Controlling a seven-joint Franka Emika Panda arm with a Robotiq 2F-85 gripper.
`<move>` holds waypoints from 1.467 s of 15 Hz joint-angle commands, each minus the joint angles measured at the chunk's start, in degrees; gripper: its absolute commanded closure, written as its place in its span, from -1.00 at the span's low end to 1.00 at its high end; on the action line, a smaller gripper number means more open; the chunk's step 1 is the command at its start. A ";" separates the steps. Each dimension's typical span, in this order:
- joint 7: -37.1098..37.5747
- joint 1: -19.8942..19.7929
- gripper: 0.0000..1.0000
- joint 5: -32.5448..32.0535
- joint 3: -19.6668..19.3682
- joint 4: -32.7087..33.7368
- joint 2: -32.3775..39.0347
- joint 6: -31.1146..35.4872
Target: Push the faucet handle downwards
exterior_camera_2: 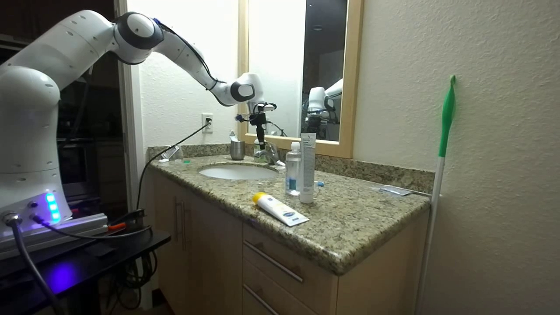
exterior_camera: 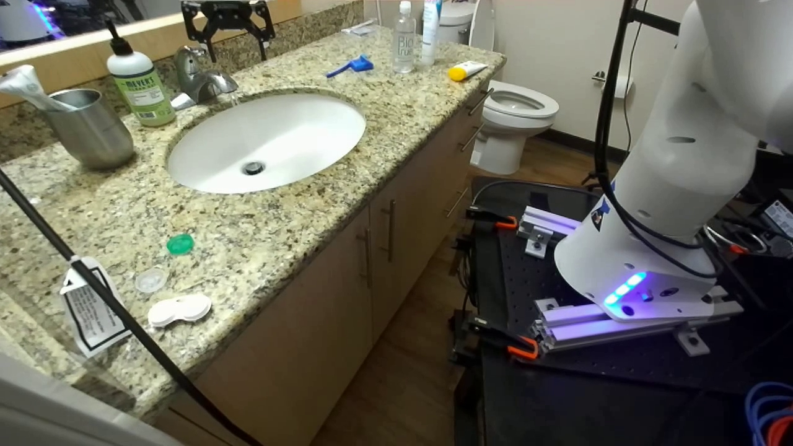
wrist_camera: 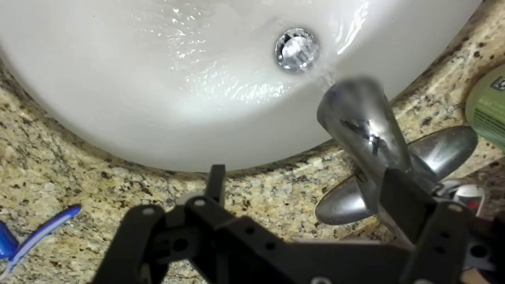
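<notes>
White rounded Panda arm (exterior_camera_2: 83,37), dark-ringed joints (exterior_camera_2: 139,27), black forearm cable (exterior_camera_2: 200,57), blue base LEDs (exterior_camera: 621,290), black Robotiq gripper (wrist_camera: 305,179), silvery screws (wrist_camera: 200,202)

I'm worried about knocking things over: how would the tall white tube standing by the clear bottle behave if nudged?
The tall white tube would probably tip easily, standing upright and narrow for its height. It may give under pressure: its flat top edge suggests a squeezable tube. Falling sideways, it might hit the clear bottle close beside it.

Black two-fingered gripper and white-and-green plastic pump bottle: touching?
Apart. An exterior view shows a gap between gripper and bottle, the short chrome faucet visible in it.
</notes>
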 commanded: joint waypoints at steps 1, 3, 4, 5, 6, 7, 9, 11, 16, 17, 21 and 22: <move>0.99 -0.08 -1.00 -1.54 -0.17 0.66 0.00 0.74; 1.76 0.33 -1.00 -2.96 -0.90 0.97 -0.25 1.84; 2.45 0.45 -1.00 -3.80 -1.21 1.52 0.08 1.13; 2.64 0.36 -1.00 -4.66 -1.34 2.42 1.03 0.00; 3.23 0.43 -1.00 -5.59 -1.66 2.52 1.55 0.43; 2.97 0.01 -1.00 -5.56 -1.08 2.35 1.70 0.69; 2.35 -0.11 -1.00 -5.57 -0.59 1.02 1.28 5.16; 0.42 -0.74 -1.00 -5.41 -0.58 -0.52 0.08 13.23; 0.11 -0.59 -1.00 -3.23 -0.81 0.38 0.38 19.32; -0.09 -0.67 -1.00 -3.02 -0.73 0.27 0.13 19.64; -6.51 -2.01 -1.00 0.36 4.17 -1.89 -3.28 9.60; -7.14 -1.66 -1.00 0.68 4.38 -1.94 -3.35 8.35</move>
